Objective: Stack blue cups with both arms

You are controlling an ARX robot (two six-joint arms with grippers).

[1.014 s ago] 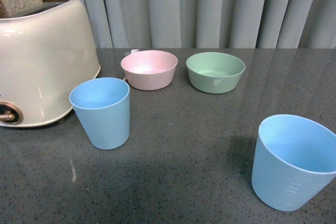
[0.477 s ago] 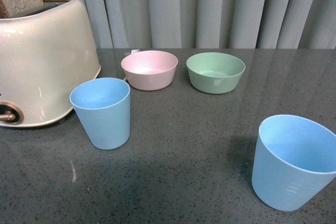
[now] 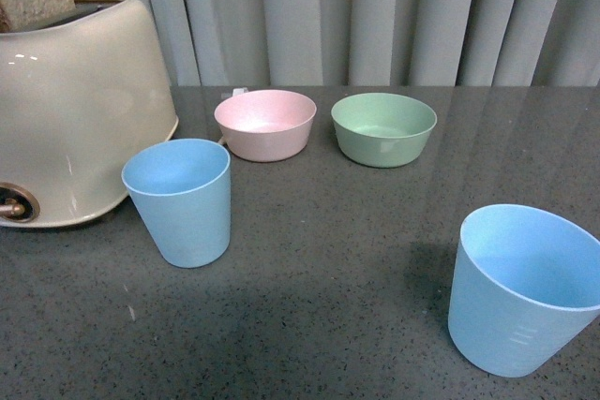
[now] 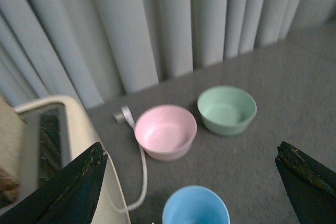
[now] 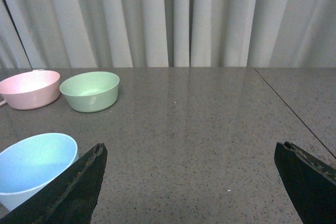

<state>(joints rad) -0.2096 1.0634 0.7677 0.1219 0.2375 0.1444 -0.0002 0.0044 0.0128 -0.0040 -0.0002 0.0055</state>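
Two light-blue cups stand upright on the dark grey table. One blue cup (image 3: 180, 200) is left of centre beside the toaster; the left wrist view shows its rim (image 4: 195, 207) below and between the wide-apart fingers of my open left gripper (image 4: 191, 169). The other blue cup (image 3: 521, 288) stands near the front right; in the right wrist view this cup (image 5: 32, 167) lies just outside one finger of my open right gripper (image 5: 191, 169), which holds nothing. Neither arm shows in the front view.
A cream toaster (image 3: 66, 110) with a slice of bread fills the left side; its white cord (image 4: 140, 174) trails past the pink bowl (image 3: 265, 124). A green bowl (image 3: 383, 127) sits beside the pink one. Grey curtains hang behind the table.
The front view has shifted very slightly, so everything sits a few pixels further left. Cups and bowls have not moved on the table.
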